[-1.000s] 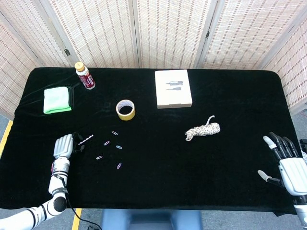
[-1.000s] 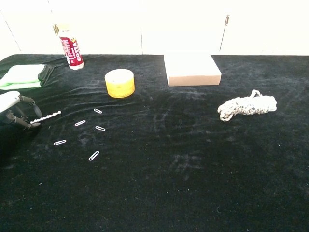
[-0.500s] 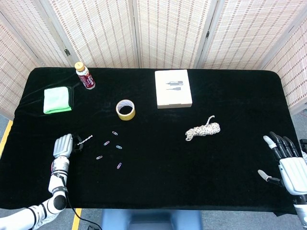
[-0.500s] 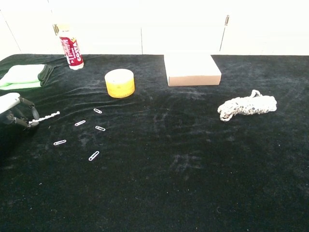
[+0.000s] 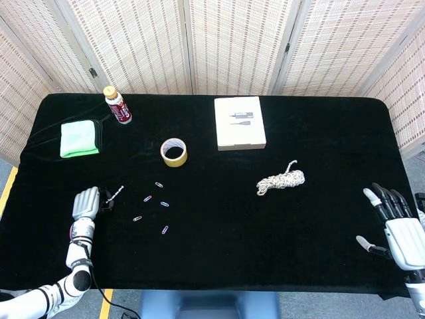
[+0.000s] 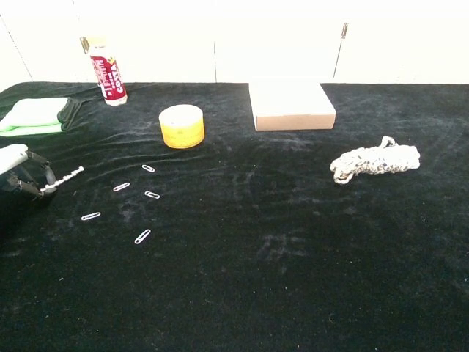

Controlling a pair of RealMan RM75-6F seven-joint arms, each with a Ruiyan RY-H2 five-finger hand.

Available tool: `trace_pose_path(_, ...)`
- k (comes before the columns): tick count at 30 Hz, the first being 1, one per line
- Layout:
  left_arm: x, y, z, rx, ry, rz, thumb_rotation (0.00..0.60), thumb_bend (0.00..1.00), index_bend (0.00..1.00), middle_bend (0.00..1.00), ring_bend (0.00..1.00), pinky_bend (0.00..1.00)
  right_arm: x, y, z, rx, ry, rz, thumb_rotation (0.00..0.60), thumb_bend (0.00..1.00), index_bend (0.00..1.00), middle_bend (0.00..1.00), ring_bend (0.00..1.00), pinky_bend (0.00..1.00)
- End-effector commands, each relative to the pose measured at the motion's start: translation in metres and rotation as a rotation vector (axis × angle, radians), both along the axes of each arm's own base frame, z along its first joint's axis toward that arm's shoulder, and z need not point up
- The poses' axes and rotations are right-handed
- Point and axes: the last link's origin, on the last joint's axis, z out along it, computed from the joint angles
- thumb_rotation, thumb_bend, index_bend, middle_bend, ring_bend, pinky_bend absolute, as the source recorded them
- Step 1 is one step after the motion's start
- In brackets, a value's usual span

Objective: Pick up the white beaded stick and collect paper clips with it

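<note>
Left hand fingers pinch the white beaded stick.

We read only "COSTA" on the bottle label at ten o'clock; box print too small.

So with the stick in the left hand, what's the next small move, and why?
Probably lift the white beaded stick off the cloth with the left hand. The fingers already pinch it, and all the clips lie loose on the cloth, untouched.
</note>
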Motion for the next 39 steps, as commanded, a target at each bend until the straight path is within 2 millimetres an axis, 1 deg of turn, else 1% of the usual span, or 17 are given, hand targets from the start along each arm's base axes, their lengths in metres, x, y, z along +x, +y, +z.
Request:
trace_pose_path(1,0.002,0.0,0.006,0.046,-0.008,-0.008,0.6,0.52,0.72,1.0,1.0,1.0,0.0,0.0,0.0,0.0,0.0,0.001,0.6,0.18,0.0,0.0,0.0,0.0)
trace_pose_path(3,0.004,-0.002,0.01,0.072,-0.01,-0.021,0.6,0.55,0.81,1.0,1.0,1.0,0.0,0.0,0.0,-0.002,0.0,0.003,0.6,0.18,0.0,0.0,0.0,0.0)
trace_pose_path(4,0.005,-0.003,0.012,0.08,-0.01,-0.028,0.6,0.56,0.83,1.0,1.0,1.0,0.001,0.001,0.0,-0.001,0.0,0.004,0.6,0.18,0.0,0.0,0.0,0.0)
trace_pose_path(12,0.017,-0.015,0.023,0.146,0.005,-0.089,0.6,0.57,0.91,1.0,1.0,1.0,0.002,0.002,0.0,-0.001,-0.003,0.018,0.6,0.18,0.0,0.0,0.0,0.0)
trace_pose_path(21,0.023,-0.024,0.028,0.17,-0.008,-0.116,0.6,0.57,0.92,1.0,1.0,1.0,0.003,0.005,0.001,-0.005,-0.005,0.032,0.6,0.18,0.0,0.0,0.0,0.0)
trace_pose_path(25,0.03,-0.038,0.033,0.184,-0.04,-0.145,0.6,0.57,0.92,1.0,1.0,1.0,0.004,0.006,0.0,-0.004,-0.005,0.037,0.6,0.18,0.0,0.0,0.0,0.0)
trace_pose_path(31,0.045,-0.062,0.031,0.161,-0.072,-0.195,0.6,0.57,0.92,1.0,1.0,1.0,0.006,0.01,0.0,-0.003,-0.005,0.051,0.6,0.18,0.0,0.0,0.0,0.0)
trace_pose_path(36,0.053,-0.084,0.025,0.126,-0.088,-0.225,0.6,0.57,0.92,1.0,1.0,1.0,0.006,0.014,0.002,-0.012,-0.009,0.065,0.6,0.18,0.0,0.0,0.0,0.0)
trace_pose_path(39,0.056,-0.093,0.02,0.102,-0.085,-0.239,0.6,0.57,0.92,1.0,1.0,1.0,0.007,0.016,0.002,-0.011,-0.009,0.071,0.6,0.18,0.0,0.0,0.0,0.0)
